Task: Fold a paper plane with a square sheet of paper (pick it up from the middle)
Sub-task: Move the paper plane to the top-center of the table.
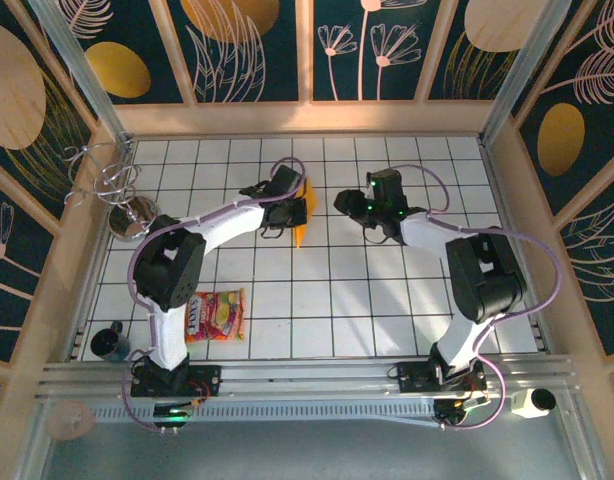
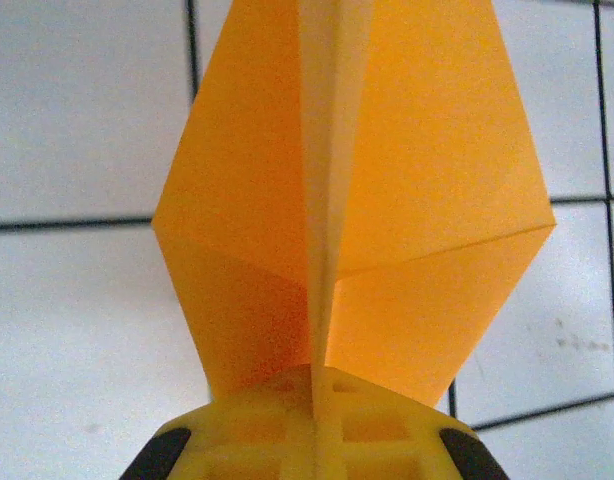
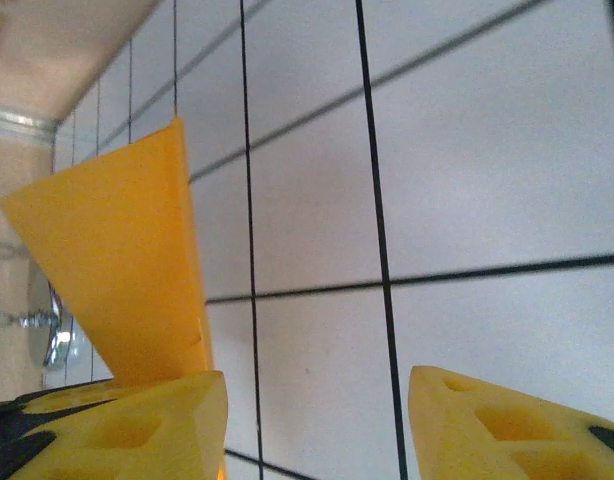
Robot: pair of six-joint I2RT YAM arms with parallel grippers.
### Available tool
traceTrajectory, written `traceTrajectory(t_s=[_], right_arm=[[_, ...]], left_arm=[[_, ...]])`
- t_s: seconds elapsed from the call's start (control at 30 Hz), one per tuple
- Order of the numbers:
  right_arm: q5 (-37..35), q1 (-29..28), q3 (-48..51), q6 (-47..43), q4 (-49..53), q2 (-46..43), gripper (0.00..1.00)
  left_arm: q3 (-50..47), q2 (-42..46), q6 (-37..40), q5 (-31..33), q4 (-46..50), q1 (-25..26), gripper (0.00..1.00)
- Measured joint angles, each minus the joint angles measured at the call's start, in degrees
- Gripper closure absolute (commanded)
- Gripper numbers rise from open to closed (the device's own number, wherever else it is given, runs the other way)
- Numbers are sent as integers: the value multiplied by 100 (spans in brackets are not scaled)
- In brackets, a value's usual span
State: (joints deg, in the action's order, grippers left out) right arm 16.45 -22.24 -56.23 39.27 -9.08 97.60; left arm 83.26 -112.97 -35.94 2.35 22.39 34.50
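paper (image 2: 347, 230): folded to a pointed, winged shape, upright over the desk (image 1: 387, 300) | left end effector (image 2: 317, 420): clamped on its centre crease | right end effector (image 3: 317, 430): wide open, empty, just beside the paper | step: probably wing folding; next needs the right one gripping a flap | dark cup (image 1: 109, 342): contents unreadable

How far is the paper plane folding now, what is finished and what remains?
Done: the orange paper is already folded, with a centre crease and angled flaps. In hand: the left gripper clamps it at the crease; the right gripper is open beside it. Left: probably final wing folds and setting it down.
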Motion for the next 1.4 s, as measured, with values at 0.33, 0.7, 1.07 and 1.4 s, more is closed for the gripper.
traceTrajectory(t_s=[0.33, 0.7, 1.07, 1.4], right_arm=[[-402, 2, -15, -42, 332, -70, 48], [-461, 11, -15, -44, 352, -70, 48], [-457, 20, -15, -42, 358, -50, 48], [-442, 20, -15, -42, 380, 50, 48]], left_arm=[[1172, -984, 385, 826, 861, -232, 91], [1513, -1462, 509, 807, 1246, -269, 71], [1506, -1543, 468, 750, 1252, -271, 55], [1287, -1541, 310, 721, 953, -291, 48]])
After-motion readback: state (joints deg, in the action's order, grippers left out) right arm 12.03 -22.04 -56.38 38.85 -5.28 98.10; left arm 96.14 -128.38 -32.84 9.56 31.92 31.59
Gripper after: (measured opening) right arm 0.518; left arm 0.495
